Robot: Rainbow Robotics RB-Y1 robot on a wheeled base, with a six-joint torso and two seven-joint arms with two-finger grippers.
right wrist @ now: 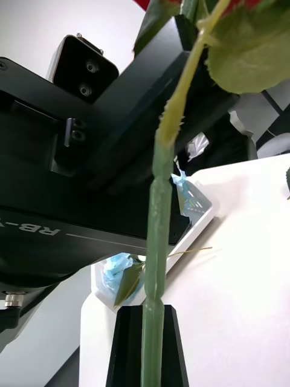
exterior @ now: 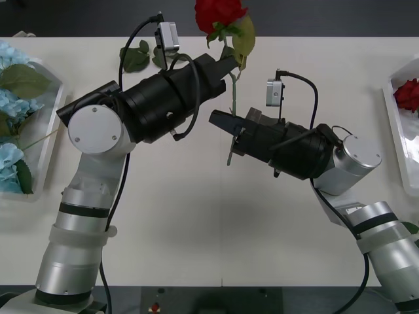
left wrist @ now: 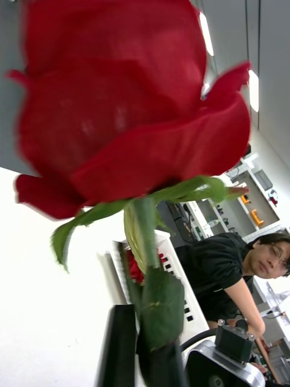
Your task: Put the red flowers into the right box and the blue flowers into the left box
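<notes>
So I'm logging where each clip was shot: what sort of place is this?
Probably an indoor robotics lab or workshop: a plain white table, ceiling strip lights and shelving with equipment behind.

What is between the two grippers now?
A stretch of the red flower's green stem, seen in the front view: the left gripper holds it higher, the right gripper lower.

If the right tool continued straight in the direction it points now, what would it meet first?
The right tool, shut on the red rose's stem, points toward the robot's left. It would probably meet the left arm's black wrist first, though depth is uncertain.
</notes>
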